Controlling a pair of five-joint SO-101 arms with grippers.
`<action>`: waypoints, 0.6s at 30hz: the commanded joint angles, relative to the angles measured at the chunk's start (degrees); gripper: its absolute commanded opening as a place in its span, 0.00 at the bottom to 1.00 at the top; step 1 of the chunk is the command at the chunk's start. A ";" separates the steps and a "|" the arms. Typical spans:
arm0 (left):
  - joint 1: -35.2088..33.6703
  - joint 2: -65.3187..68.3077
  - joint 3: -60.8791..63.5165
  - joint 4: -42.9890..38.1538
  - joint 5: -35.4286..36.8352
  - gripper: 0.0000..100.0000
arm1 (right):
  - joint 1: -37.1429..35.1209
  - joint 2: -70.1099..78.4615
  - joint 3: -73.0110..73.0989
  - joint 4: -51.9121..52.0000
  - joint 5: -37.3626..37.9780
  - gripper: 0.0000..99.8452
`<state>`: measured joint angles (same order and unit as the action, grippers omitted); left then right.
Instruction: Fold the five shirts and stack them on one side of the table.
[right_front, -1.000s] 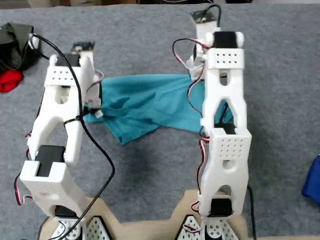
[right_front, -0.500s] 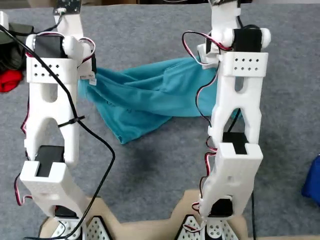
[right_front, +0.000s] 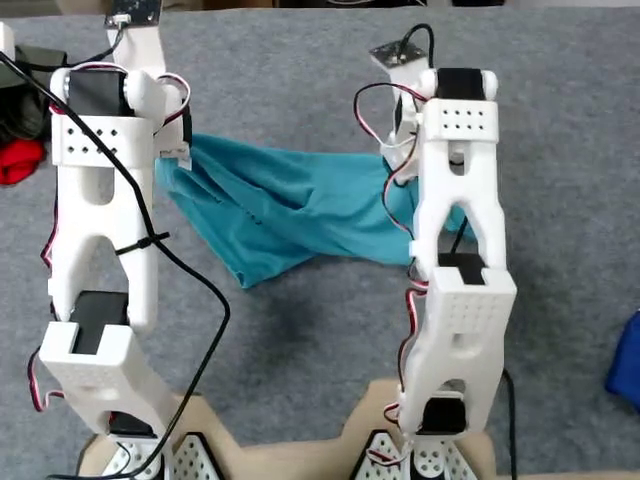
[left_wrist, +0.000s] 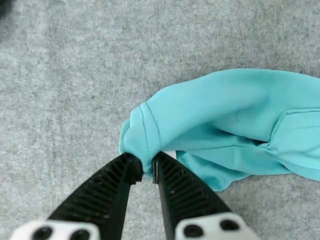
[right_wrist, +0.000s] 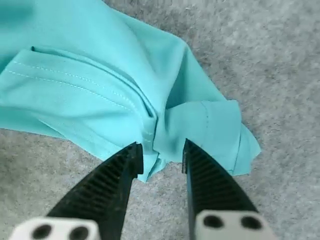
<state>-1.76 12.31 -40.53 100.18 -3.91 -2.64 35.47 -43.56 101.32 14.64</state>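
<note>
Grey felt covers the table (right_front: 300, 350), seen from above, with two white robot arms reaching away from its near edge. One teal shirt (right_front: 300, 205) lies stretched and rumpled between the arms, towards the far middle of the table. A loose flap of it trails back towards the near side. The left gripper (left_wrist: 147, 172) has its black jaws closed tight on a hemmed corner at one end of the shirt. The right gripper (right_wrist: 160, 155) has its jaws a little apart, standing astride a bunched fold at the other end, and does not appear to be pinching it. A red cloth (right_front: 20, 160) and a dark cloth (right_front: 25, 110) sit heaped at the far left edge. Something blue (right_front: 628, 360) shows at the right edge.

The step in hand looks like spreading this shirt flat before folding it, so the task seems to be at an early stage. To do this well, the right gripper should probably close on the hem itself rather than on the whole bunch. Both ends could then be raised evenly and drawn apart until the cloth hangs smooth. Lowering it slowly should keep the trailing flap from tucking under. The fabric looks thin and limp, and the left jaws hold only a small pinch. A sharp pull might tug that corner free.
</note>
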 joint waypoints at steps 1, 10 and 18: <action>0.44 -0.75 -2.11 0.53 0.26 0.02 | 0.04 -0.04 -0.04 -0.09 0.53 0.15; 0.35 -0.48 -2.02 0.53 0.26 0.02 | -1.27 0.48 -0.22 -3.69 0.53 0.15; 0.35 -0.40 -2.02 0.53 0.26 0.02 | -5.14 0.31 -0.22 -3.78 1.58 0.15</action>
<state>-1.76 12.31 -40.53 100.18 -3.91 -5.63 36.26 -43.47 98.24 15.08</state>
